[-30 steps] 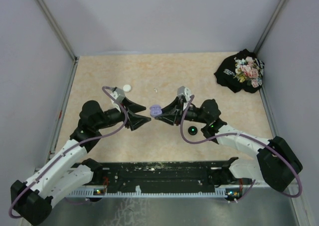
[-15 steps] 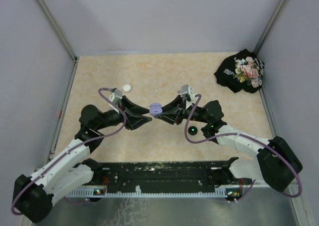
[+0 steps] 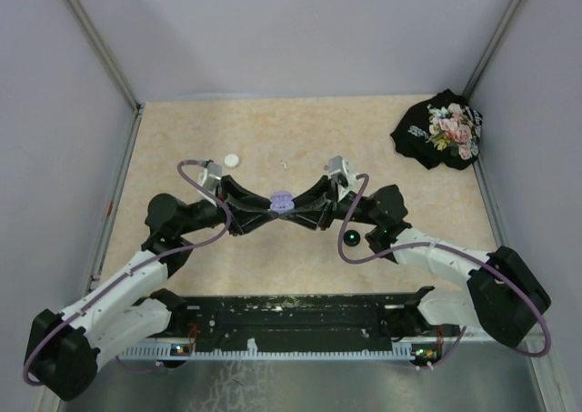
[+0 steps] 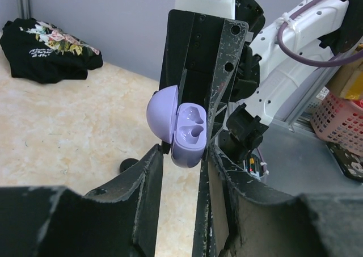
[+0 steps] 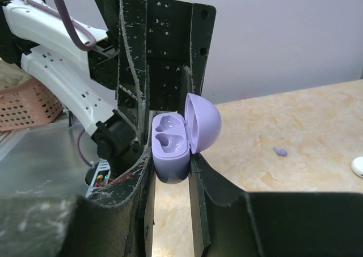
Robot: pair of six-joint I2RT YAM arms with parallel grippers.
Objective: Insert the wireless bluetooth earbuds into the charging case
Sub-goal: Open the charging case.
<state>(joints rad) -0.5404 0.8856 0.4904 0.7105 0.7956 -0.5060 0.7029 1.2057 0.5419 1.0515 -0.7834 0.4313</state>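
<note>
Moved since a second ago: the left arm has swung in toward the centre, and the left pincer point(image 4: 180, 169) has narrowed and now meets the right pincer point(image 5: 170, 175) tip to tip above the surface point(image 3: 182, 139). The right arm has barely shifted.

- Charging case point(image 3: 282, 200): lavender, held off the surface between the two pincers. The lid is hinged open and two moulded hollows show in the base.
- Right pincer: clamped on the lower body of the case, one finger on each side.
- Left pincer: its fingers point(image 4: 148, 172) stand narrowly apart, flanking the lower end of the case. Whether they press it cannot be told.
- Purple earbud point(image 5: 279, 151): tiny, lying loose on the surface beyond the case, well apart from it.
- White earbud point(image 3: 284, 165): tiny, lying on the surface just beyond the joined pincers.
- White disc point(image 3: 233, 160): round, lying on the surface near the left arm's wrist.
- Black disc point(image 3: 350, 239): round, with a green spot on it, lying beside the right forearm.
- Black floral cloth point(image 3: 441, 130): bunched in the far right corner.
</note>
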